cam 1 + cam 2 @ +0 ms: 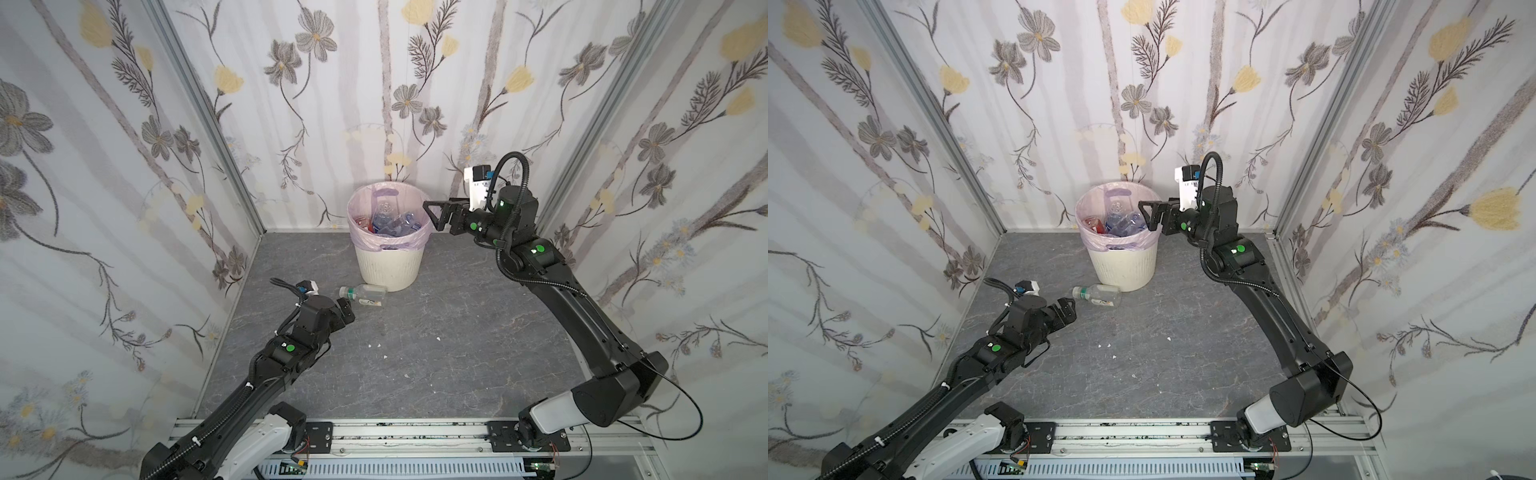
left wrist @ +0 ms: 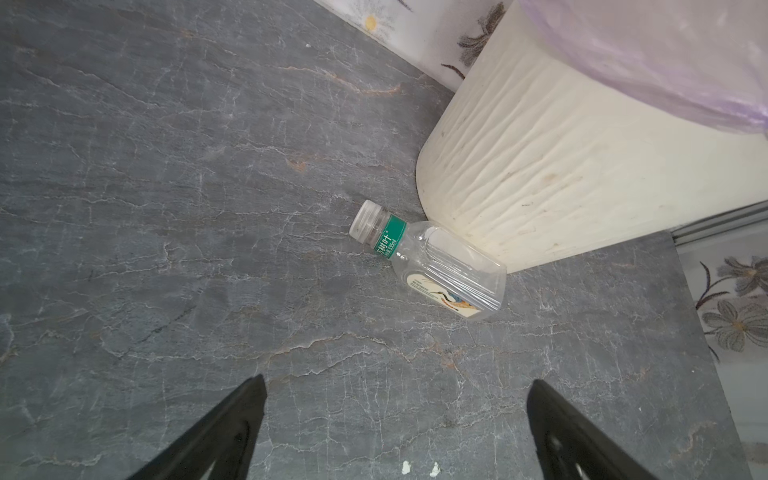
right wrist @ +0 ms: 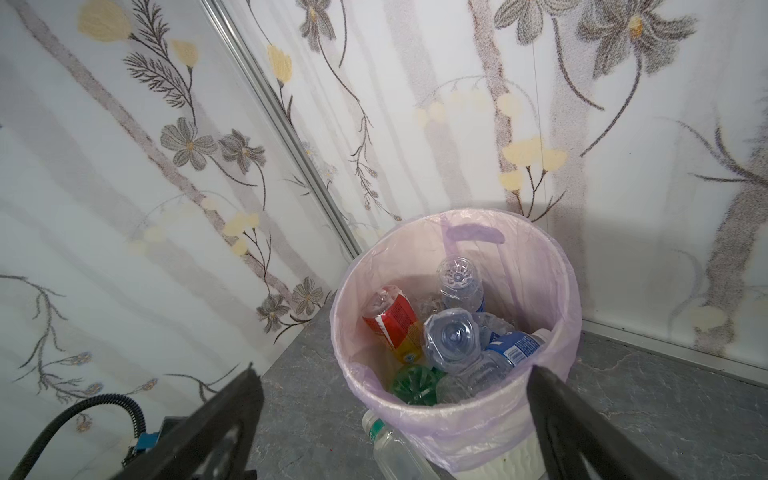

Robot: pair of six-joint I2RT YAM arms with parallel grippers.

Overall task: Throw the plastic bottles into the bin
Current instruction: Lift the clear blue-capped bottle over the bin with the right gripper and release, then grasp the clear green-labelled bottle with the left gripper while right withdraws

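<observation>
Left wrist view: we saw one clear bottle (image 2: pixel 428 259) lying on the table (image 2: pixel 166 208) against the foot of the bin (image 2: pixel 540 166), near the far edge. Our left pincer (image 2: pixel 397 380) hung wide open, empty, short of it. The right pincer (image 3: pixel 392 368), likewise open and empty, hovered by the rim. A finger might catch the ribbed wall, or roll the bottle away.

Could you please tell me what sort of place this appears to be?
Probably a robot test booth dressed as a room: floral wallpaper panels in aluminium framing, left arm and right arm on a rail, and a lined bin on a slate-look floor.
</observation>
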